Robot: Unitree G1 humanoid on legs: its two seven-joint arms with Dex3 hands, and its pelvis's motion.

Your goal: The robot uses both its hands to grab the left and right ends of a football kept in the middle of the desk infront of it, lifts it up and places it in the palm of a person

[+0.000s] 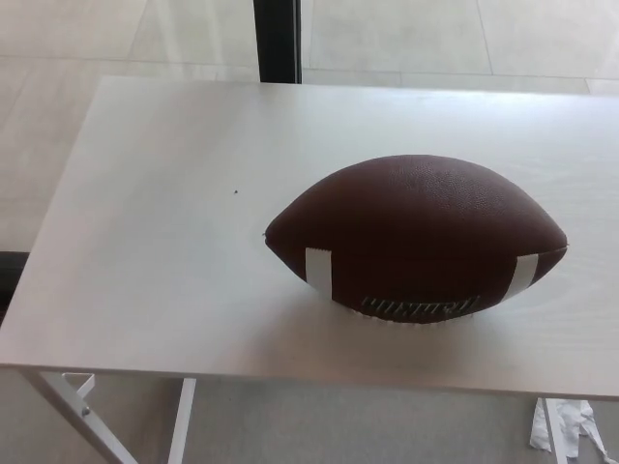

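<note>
White desk (145, 242) — football (416, 237) lying lengthwise

The ball (416, 237) is placed on the desk (164, 222), right of centre and toward the near edge, with its long axis set left to right. A post (278, 41) is located behind the far edge, left of the ball. Desk legs (87, 416) are seen below the near edge at left. Floor (406, 425) is seen below the near edge.
</note>
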